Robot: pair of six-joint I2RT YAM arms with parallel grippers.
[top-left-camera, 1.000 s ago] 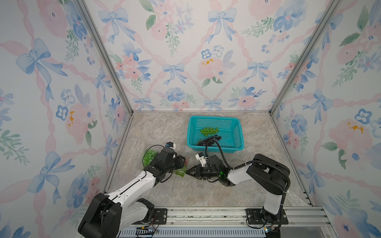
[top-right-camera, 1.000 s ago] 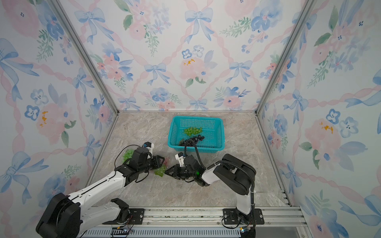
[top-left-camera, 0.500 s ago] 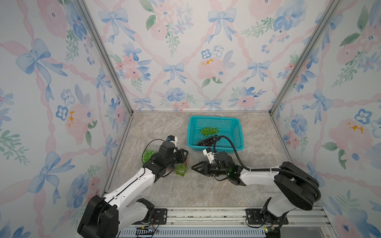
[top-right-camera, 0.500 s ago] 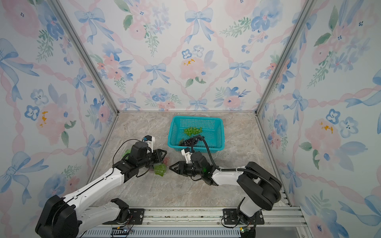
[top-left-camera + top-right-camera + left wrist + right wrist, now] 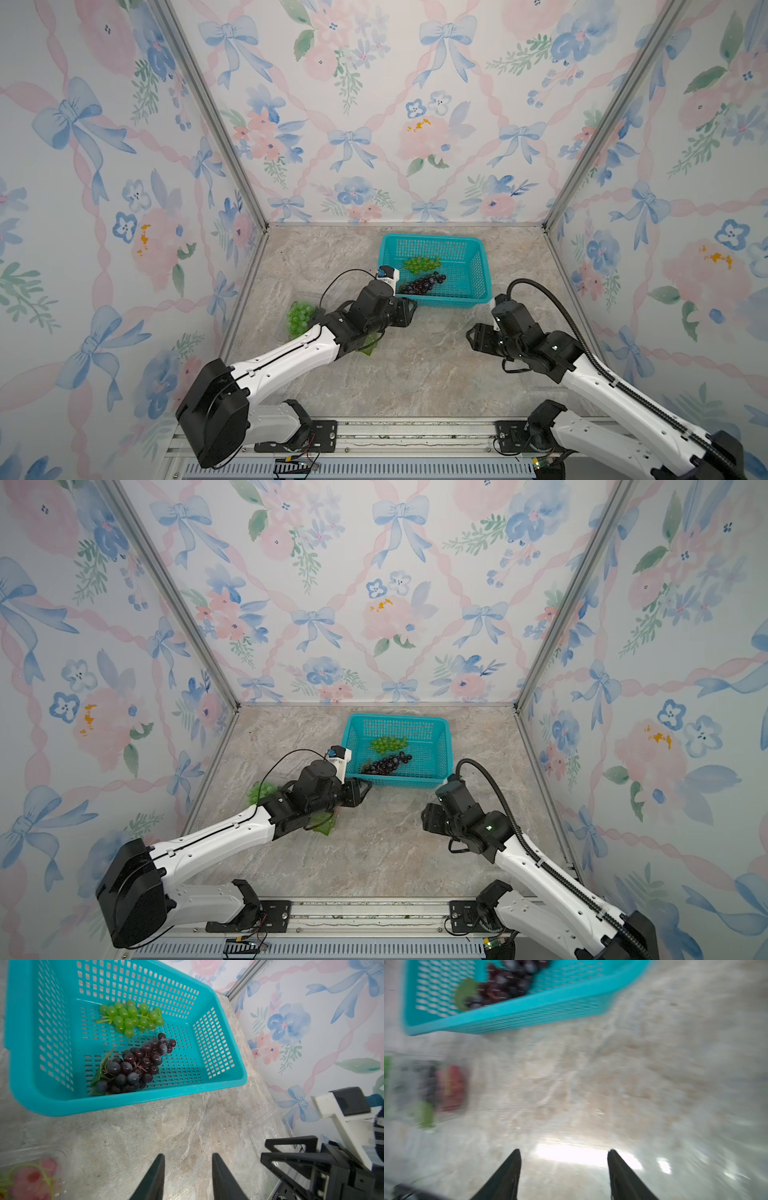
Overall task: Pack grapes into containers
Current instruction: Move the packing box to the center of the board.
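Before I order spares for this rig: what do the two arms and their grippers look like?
Both the left arm and the right arm have white shells between bulky black joints. The left gripper and right gripper each carry two black fingers tapering to points. A thin black cable loops at the left wrist; a thick ribbed black hose runs along the right arm.

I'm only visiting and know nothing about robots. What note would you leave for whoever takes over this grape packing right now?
Left pincer: open, empty, over bare table short of the teal basket.
Right pincer: open, empty.
In the basket: a green bunch and a dark bunch.
Done: a red bunch seems to lie in a clear container by the left pincer; a second green bunch sits nearby, boxing unclear.
Left: pack both basket bunches; a spare container lies near the right pincer.
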